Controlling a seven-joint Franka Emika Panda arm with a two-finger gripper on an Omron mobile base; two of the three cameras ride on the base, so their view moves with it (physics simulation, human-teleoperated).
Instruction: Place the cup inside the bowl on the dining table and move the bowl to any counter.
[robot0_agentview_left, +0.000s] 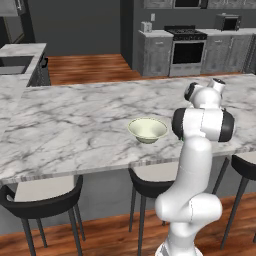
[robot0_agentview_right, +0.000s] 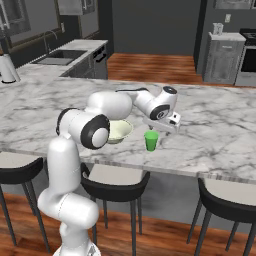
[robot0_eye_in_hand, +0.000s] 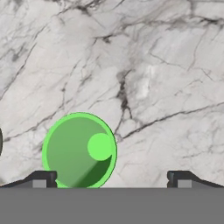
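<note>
A small bright green cup (robot0_agentview_right: 151, 140) stands upright on the dining table (robot0_agentview_right: 215, 130), just right of the pale cream-green bowl (robot0_agentview_right: 120, 131), whose left side my arm's elbow hides. My gripper (robot0_agentview_right: 156, 128) hangs above and to the right of the cup, open and holding nothing. Looking down from the hand, the cup (robot0_eye_in_hand: 79, 150) sits between the fingertips (robot0_eye_in_hand: 41, 179), nearer the left one, with my gripper (robot0_eye_in_hand: 111, 181) spread wide over the marble table (robot0_eye_in_hand: 153, 65). From the left base camera the bowl (robot0_agentview_left: 147, 130) lies empty near the table's (robot0_agentview_left: 75, 125) front edge, and my arm covers the cup.
Dark round-backed stools (robot0_agentview_left: 42, 197) (robot0_agentview_right: 115, 182) line the table's near edge. A marble counter with a sink (robot0_agentview_right: 62, 56) runs along the far left, with a kettle (robot0_agentview_right: 6, 70) on it. A stove (robot0_agentview_left: 187, 50) and grey cabinets stand at the back wall.
</note>
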